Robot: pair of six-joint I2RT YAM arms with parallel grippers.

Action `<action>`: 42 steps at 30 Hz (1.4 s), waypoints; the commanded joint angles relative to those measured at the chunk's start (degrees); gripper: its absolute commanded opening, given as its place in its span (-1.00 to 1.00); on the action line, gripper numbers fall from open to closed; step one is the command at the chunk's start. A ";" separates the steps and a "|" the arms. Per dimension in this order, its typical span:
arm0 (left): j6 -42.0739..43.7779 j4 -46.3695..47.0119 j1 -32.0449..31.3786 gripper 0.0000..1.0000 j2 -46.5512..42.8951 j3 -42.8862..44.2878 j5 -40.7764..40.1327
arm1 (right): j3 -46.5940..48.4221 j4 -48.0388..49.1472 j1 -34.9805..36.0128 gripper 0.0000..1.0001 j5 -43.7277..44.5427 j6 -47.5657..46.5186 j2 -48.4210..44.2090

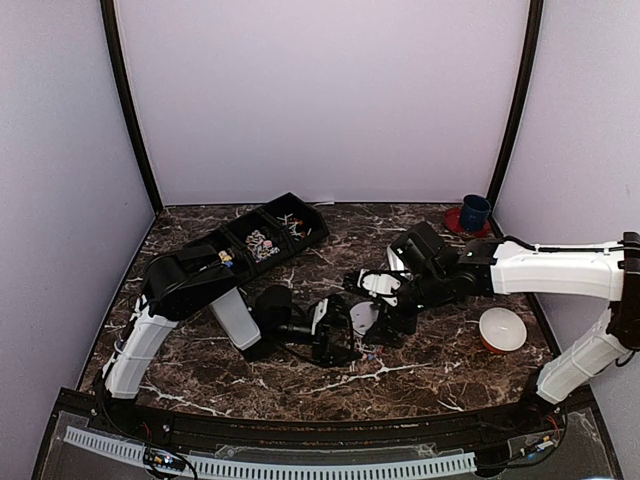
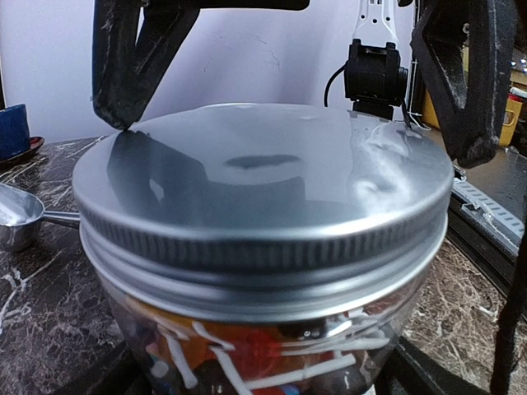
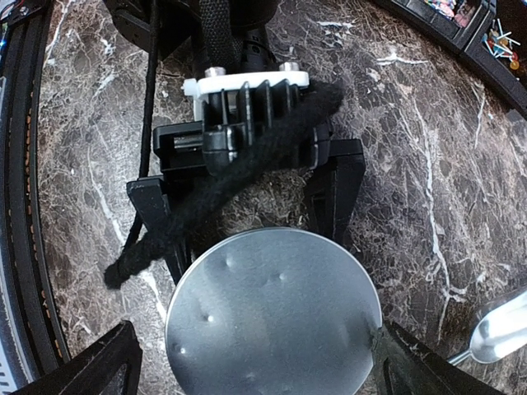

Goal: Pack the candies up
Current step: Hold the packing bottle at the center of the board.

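Observation:
A clear round jar (image 2: 272, 329) with a silver screw lid (image 3: 272, 313) stands on the marble near the table's middle. Candies (image 2: 247, 350), orange and red pieces with thin white sticks, show through its wall. My left gripper (image 3: 255, 210) is open around the jar's body, one black finger on each side under the lid. My right gripper (image 3: 259, 366) hangs open over the lid, its fingers (image 2: 123, 74) straddling the rim. More candies (image 1: 262, 243) lie in the black tray (image 1: 290, 197) at the back left.
A metal scoop (image 3: 498, 329) lies on the marble close to the jar. A white bowl (image 1: 502, 330) sits at the right. A blue cup on a red saucer (image 1: 474, 212) stands at the back right corner.

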 commanded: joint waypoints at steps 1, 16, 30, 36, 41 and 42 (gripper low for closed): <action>-2.59 -7.91 0.25 0.82 2.18 -1.99 2.80 | 0.92 2.22 -0.15 0.95 -0.94 -0.14 0.14; -0.87 -9.81 0.16 0.78 2.32 -1.56 -0.67 | 2.14 1.97 -3.48 0.95 -2.29 3.90 1.73; -0.88 -10.48 0.16 0.76 2.87 -0.94 -0.82 | 2.12 2.06 -3.64 0.98 -5.05 4.73 2.42; -0.88 -10.39 0.16 0.76 2.81 -0.94 -0.85 | 2.00 2.64 -3.70 0.91 -5.19 5.92 3.48; -0.79 -10.54 0.16 0.76 2.87 -0.87 -1.07 | 2.16 2.69 -3.90 0.81 -4.99 6.51 3.76; -0.79 -10.56 0.16 0.76 2.83 -0.87 -1.19 | 2.15 2.69 -3.93 0.80 -4.53 6.71 3.81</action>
